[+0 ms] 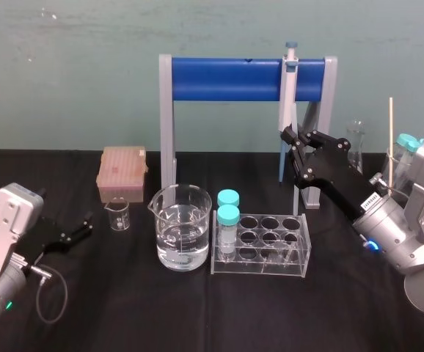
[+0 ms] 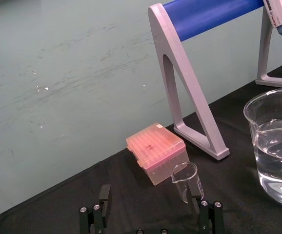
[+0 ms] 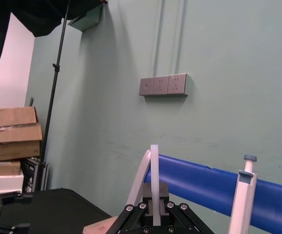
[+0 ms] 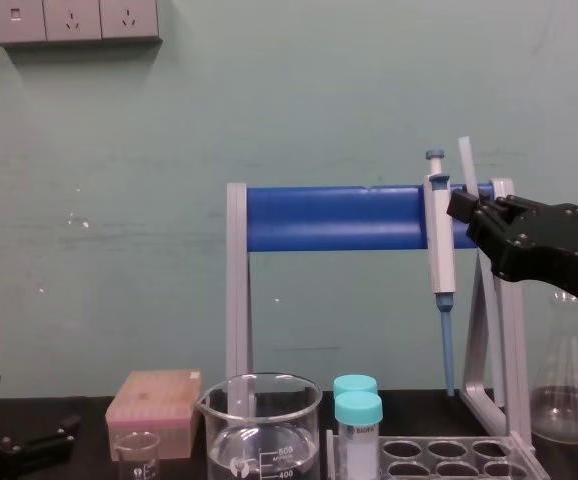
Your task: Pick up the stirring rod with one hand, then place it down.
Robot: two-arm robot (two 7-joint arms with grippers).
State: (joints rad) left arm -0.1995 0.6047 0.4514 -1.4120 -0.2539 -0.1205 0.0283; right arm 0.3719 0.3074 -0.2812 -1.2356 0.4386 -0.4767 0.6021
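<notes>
My right gripper [image 4: 466,208] is raised beside the blue stand, shut on the stirring rod [image 4: 463,160]. The rod is thin, whitish and translucent, and it stands upright out of the fingers, close to the hanging pipette [image 4: 438,235]. In the right wrist view the stirring rod [image 3: 154,180] rises straight from between the closed fingers of the right gripper [image 3: 154,208]. In the head view the right gripper [image 1: 295,139] sits just in front of the pipette [image 1: 287,95]. My left gripper [image 1: 87,224] rests low at the table's left, open and holding nothing, as the left wrist view also shows [image 2: 151,214].
On the black table stand a pink tip box [image 1: 122,174], a small beaker [image 1: 117,215], a large beaker of water [image 1: 183,236], a clear tube rack [image 1: 269,246] with two teal-capped tubes and the blue pipette stand [image 1: 227,79]. A flask [image 1: 356,143] and a thin tan stick [image 1: 390,139] are at the back right.
</notes>
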